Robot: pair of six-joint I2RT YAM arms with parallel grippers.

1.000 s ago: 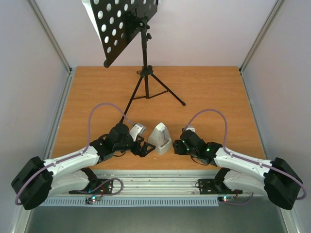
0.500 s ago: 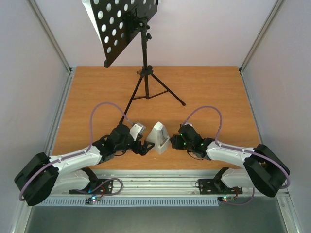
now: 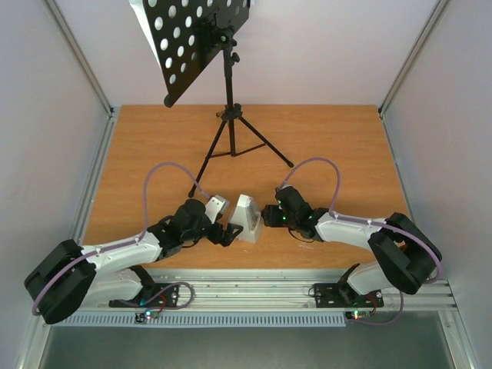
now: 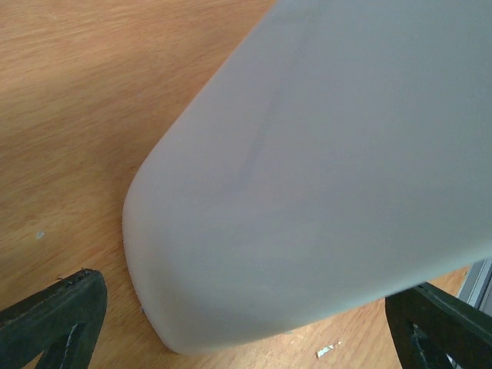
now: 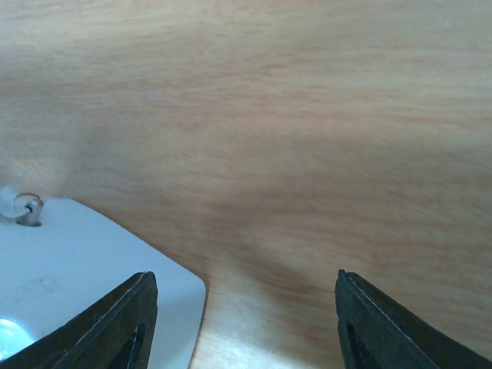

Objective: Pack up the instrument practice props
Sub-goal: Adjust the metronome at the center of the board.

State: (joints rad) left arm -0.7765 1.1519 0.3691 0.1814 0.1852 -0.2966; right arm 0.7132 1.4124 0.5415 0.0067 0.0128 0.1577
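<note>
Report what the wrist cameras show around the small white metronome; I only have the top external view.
Observer: In the left wrist view, the small white pyramid-shaped metronome fills the frame. The left hand is spread wide, with one finger on either side of it.
Operator: Now give me the right side.
Observer: The right hand is open too, but it is not lined up on the metronome. Mostly bare wooden table lies between its fingers. Only one corner of the metronome shows, partly behind the finger at the picture's left.
</note>
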